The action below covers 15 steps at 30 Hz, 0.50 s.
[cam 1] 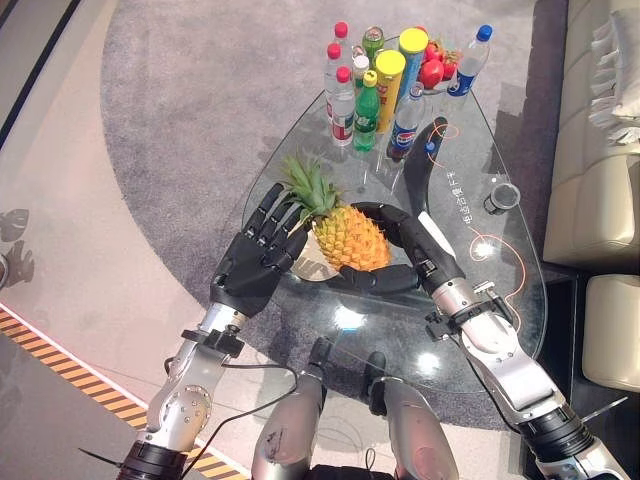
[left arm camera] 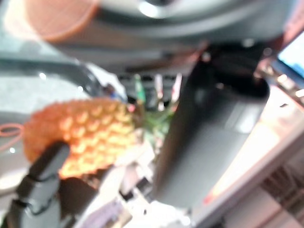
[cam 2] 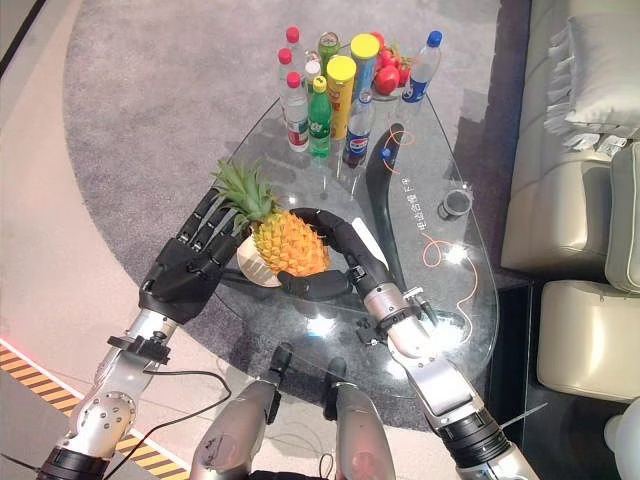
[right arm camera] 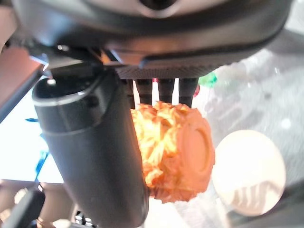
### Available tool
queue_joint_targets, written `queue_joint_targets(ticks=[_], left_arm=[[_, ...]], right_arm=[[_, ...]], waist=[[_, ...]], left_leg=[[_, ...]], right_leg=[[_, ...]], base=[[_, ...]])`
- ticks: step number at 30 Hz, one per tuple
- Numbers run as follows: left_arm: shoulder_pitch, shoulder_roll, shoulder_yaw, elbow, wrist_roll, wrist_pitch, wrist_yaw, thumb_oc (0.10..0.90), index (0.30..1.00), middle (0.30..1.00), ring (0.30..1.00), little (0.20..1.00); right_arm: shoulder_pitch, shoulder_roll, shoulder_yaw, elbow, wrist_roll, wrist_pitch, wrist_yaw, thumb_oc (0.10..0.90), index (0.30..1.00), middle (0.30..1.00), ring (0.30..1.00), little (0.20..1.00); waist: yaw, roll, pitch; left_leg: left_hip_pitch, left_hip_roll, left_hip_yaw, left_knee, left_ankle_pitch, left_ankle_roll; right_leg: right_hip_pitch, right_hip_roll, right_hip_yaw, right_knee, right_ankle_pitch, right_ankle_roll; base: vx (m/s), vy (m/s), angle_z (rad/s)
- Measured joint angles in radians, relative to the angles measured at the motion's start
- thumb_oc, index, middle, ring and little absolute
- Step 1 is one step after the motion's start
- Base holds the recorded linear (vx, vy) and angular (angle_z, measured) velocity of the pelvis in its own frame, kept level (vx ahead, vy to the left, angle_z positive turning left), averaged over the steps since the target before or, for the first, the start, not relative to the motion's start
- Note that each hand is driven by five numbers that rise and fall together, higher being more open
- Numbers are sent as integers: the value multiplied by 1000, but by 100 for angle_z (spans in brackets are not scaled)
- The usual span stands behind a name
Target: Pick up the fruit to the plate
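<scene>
Only the right hand holds the pineapple (cam 1: pixel 350 236); the left hand (cam 1: pixel 258 262) is open beside its crown.

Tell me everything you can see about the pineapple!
The pineapple is orange-yellow with a bumpy diamond-patterned skin and a spiky green leaf crown. It lies tilted, crown pointing away toward the bottles, above a pale plate on the glass table. The right hand curls round its body and flat base end; the left hand has straight fingers at the crown side.
</scene>
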Motion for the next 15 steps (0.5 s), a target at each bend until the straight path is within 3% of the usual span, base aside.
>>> queue_joint_targets(ticks=[6, 15], left_arm=[[26, -2, 5, 0, -19, -8, 117, 800, 900, 900, 900, 900], [39, -31, 4, 0, -97, -13, 154, 800, 900, 900, 900, 900]], right_arm=[[-23, -68, 51, -87, -156, 6, 4, 100, 300, 300, 300, 200], [-45, -81, 85, -107, -252, 7, -8, 100, 300, 300, 300, 200]], waist=[[0, 1, 0], [3, 1, 0]], left_leg=[[-5, 0, 0, -1, 0, 0], [-16, -3, -1, 0, 0, 0]], right_leg=[[-7, 1, 0, 1, -1, 0], [-15, 2, -1, 0, -1, 0]], base=[[0, 0, 0], [0, 0, 0]])
